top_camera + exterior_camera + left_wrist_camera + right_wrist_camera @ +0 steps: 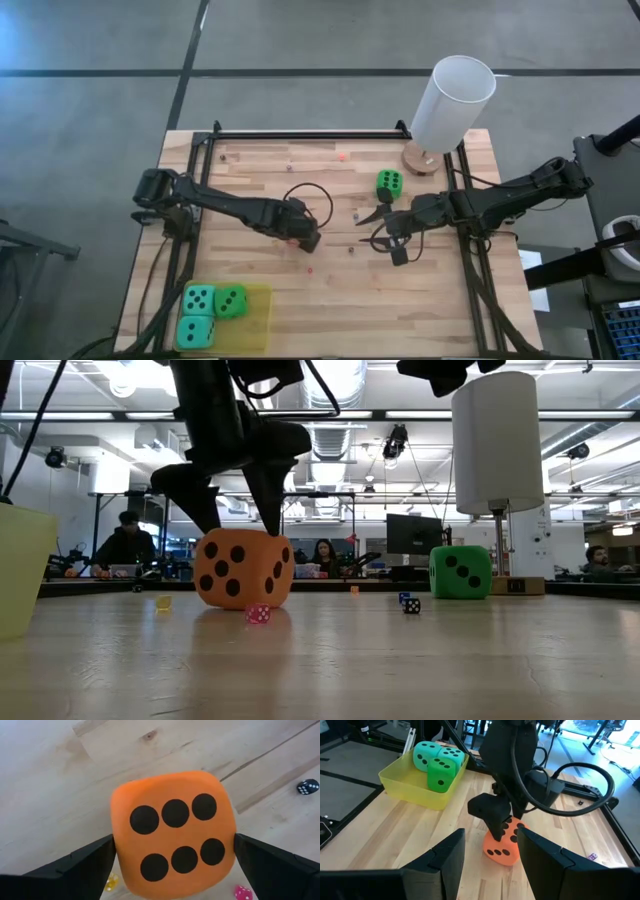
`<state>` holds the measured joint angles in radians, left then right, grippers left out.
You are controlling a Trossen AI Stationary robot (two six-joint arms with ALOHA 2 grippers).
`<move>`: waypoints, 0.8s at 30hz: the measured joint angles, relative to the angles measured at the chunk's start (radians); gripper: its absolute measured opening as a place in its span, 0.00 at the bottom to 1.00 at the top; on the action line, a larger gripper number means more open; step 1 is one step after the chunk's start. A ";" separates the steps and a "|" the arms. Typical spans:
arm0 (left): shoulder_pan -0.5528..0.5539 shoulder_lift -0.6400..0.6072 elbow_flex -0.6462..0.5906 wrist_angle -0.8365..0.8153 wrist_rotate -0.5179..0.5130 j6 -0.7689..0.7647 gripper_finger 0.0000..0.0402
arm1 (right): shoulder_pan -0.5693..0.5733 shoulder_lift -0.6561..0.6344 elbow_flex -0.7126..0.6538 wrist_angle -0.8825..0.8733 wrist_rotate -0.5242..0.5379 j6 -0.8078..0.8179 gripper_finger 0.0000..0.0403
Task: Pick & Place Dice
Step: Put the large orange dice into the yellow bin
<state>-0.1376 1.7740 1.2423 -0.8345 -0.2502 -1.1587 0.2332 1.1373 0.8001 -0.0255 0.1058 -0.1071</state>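
The orange-red die sits on the wooden table, six pips up. My left gripper points down over it, open, one finger at each of two opposite sides. A green die rests on the table near the white cylinder. Two teal dice and one green die lie in the yellow tray. My right gripper hovers open above the table's right-middle with nothing between its fingers. My left gripper comes from above, its fingers standing close against two opposite sides of the orange-red die. I cannot tell whether they touch it. The die rests flat on the table.
Tiny dice lie scattered on the wood: pink, black, yellow. The white cylinder stands on a round wooden base at the far right. A black frame runs along the table's edges. People sit at desks beyond the table.
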 joint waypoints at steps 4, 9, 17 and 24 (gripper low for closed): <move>0.006 0.000 0.000 -0.001 0.015 0.000 0.99 | 0.000 0.000 0.000 0.000 0.000 -0.001 0.45; 0.007 0.000 -0.001 -0.017 0.014 -0.001 0.99 | 0.000 0.000 0.000 0.000 0.000 -0.001 0.45; 0.008 0.000 -0.002 -0.051 0.011 -0.043 0.99 | 0.000 0.001 0.000 0.000 0.000 -0.001 0.45; 0.008 0.001 -0.001 -0.054 0.011 -0.042 0.99 | 0.000 0.001 0.000 0.000 0.000 0.001 0.45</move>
<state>-0.1291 1.7746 1.2411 -0.8882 -0.2387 -1.2005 0.2329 1.1381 0.8001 -0.0254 0.1059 -0.1059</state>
